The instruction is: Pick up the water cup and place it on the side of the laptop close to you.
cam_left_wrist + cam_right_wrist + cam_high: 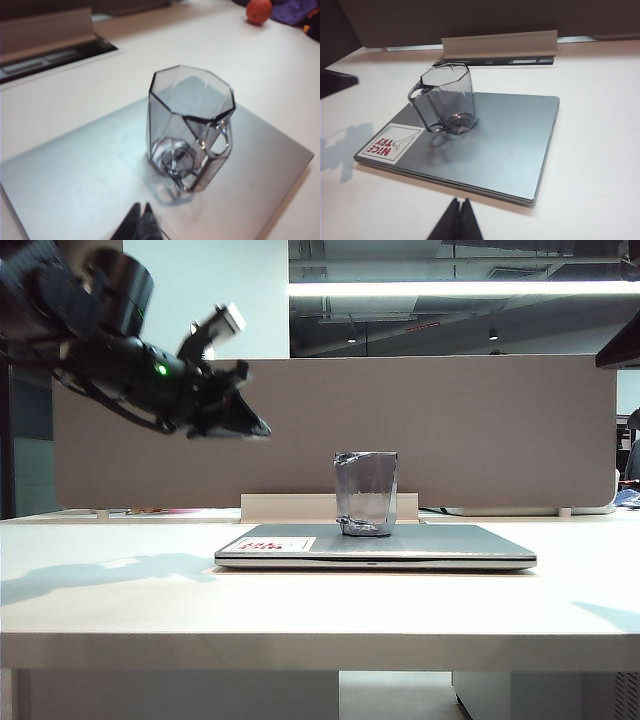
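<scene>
The transparent grey-tinted faceted plastic water cup (pixel 366 493) is standing upright on the closed thin silver-grey laptop (pixel 420 545) (white sticker with red print (pixel 391 143) at one corner). The left gripper (pixel 140 223) is hanging above it, fingers together, empty. The right gripper (pixel 459 219), fingers likewise together, is hovering near the laptop's edge.

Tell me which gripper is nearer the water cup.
Left, judging by the wrist views. The left gripper, fingers shut, hangs above and left of the water cup on the laptop. The right gripper, also shut, sits farther back, off the laptop's near edge.
</scene>
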Robot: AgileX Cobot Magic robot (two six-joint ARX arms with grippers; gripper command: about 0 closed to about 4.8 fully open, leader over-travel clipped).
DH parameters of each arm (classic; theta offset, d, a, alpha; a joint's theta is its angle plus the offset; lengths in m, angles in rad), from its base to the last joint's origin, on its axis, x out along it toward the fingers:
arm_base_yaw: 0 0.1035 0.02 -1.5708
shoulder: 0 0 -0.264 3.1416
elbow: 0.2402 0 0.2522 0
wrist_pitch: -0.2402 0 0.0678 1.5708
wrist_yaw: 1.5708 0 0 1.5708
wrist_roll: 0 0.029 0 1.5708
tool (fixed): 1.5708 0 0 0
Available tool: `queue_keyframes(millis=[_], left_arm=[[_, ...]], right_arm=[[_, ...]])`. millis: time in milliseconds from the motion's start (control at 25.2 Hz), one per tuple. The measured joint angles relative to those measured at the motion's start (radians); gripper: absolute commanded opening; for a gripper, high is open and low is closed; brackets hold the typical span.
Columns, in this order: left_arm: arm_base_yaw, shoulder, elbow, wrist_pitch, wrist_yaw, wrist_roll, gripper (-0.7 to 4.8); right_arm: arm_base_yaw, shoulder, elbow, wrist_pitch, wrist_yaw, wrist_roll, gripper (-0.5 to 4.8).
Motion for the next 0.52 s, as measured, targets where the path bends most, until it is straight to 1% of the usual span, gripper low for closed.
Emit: queue_keyframes(millis=[119, 198, 277, 436, 515], left_arm=[[0.0, 0.053, 0.05, -0.044, 0.016, 0.0, -0.06], [0.0, 0.072, 0.068, -0.055, 0.023, 0.016, -0.06], [0.001, 0.102, 0.085, -0.063, 0.102, 0.085, -0.06], [-0.008, 0.125, 0.086, -0.067, 0.15, 0.167, 0.07], [-0.012, 0.136, 0.086, -0.061, 0.155, 0.209, 1.34]], right_arm=[[0.0, 0.0, 0.0, 0.0, 0.0, -0.006, -0.09], [0.0, 0.0, 0.0, 0.0, 0.0, -0.008, -0.09], [0.0, 0.0, 0.0, 0.0, 0.0, -0.008, -0.09], [0.0, 0.0, 0.0, -0.002, -0.001, -0.009, -0.09], [0.0, 0.001, 0.0, -0.003, -0.001, -0.009, -0.09]])
